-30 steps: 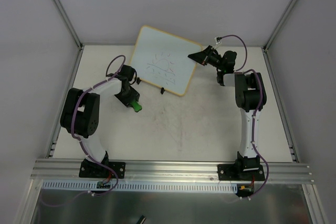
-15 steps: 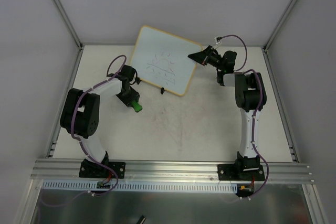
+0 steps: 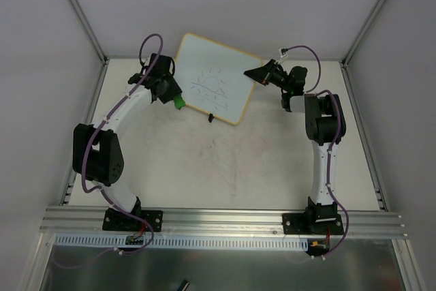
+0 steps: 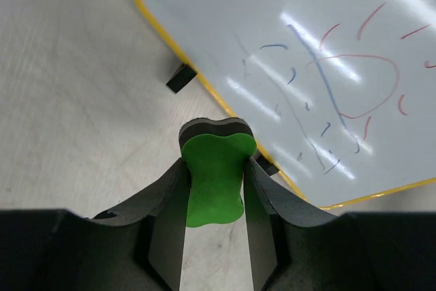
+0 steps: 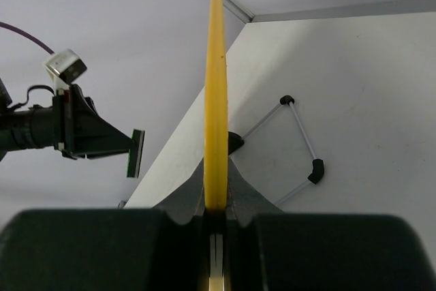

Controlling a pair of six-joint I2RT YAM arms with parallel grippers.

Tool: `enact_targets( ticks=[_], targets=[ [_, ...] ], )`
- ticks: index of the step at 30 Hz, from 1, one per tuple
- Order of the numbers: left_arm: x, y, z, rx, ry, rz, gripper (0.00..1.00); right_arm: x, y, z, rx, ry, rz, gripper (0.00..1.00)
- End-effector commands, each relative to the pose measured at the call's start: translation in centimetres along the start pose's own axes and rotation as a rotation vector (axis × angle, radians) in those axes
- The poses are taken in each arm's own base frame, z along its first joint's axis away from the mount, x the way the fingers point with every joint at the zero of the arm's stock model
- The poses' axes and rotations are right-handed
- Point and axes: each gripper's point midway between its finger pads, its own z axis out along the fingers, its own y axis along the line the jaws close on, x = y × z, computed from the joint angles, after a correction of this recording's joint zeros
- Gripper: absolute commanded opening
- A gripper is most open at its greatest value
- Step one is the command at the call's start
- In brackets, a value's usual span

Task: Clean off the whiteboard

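Top external view shows the whiteboard standing at the far side of the table, propped on its little black clip feet and leaning back, its drawn face turned toward the arms. The right gripper pinches the board's right edge. In the right wrist view the yellow frame runs straight up out of the fully closed jaws, so the grip is on the thin rim alone. This reads as a bracing hold: a light board on two small feet would likely slide or tip when rubbed, and a clamp on the far edge gives the wiping arm something to push against. The left gripper hangs just off the board's lower left edge with a green eraser squeezed between its fingers, the jaws drawn in tight on the block's narrow waist. The eraser's dark felt layer sits at its far end (the end pointing toward the board), which suits a wipe led with that face. From the left wrist view the eraser appears near the frame but not visibly touching it. The red and blue pen marks lie unwiped across the middle of the face, so the erasing itself looks not yet begun.
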Motion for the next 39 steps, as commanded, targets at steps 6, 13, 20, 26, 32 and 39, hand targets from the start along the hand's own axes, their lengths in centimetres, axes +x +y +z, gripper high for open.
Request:
enact_targets(
  ticks=[6,13,20,26,32,39],
  targets=[
    [-6.7,-6.4,-0.3,0.211,-0.183,0.19,0.0,-1.5,3.0,0.0,-0.064,-0.011,-0.167,0.0],
    [-10.8,-10.5,1.4,0.322,-0.249,0.265,0.0,-1.6,3.2,0.0,-0.068,-0.01,-0.169,0.0],
    [-12.3,-13.0,4.2,0.42,-0.278,0.287,0.0,-1.4,3.3,-0.2,-0.066,-0.007,-0.172,0.0],
    [-11.7,-14.1,6.8,0.488,-0.256,0.297,0.0,-1.0,3.2,-0.4,-0.058,-0.002,-0.175,0.0],
    [-12.4,-14.1,8.2,0.505,-0.26,0.244,0.0,-0.9,3.5,-0.6,-0.058,0.001,-0.18,0.0],
    [-13.0,-13.8,9.4,0.478,-0.28,0.245,0.0,-1.1,3.7,-0.7,-0.059,-0.001,-0.185,0.0]
  ],
)
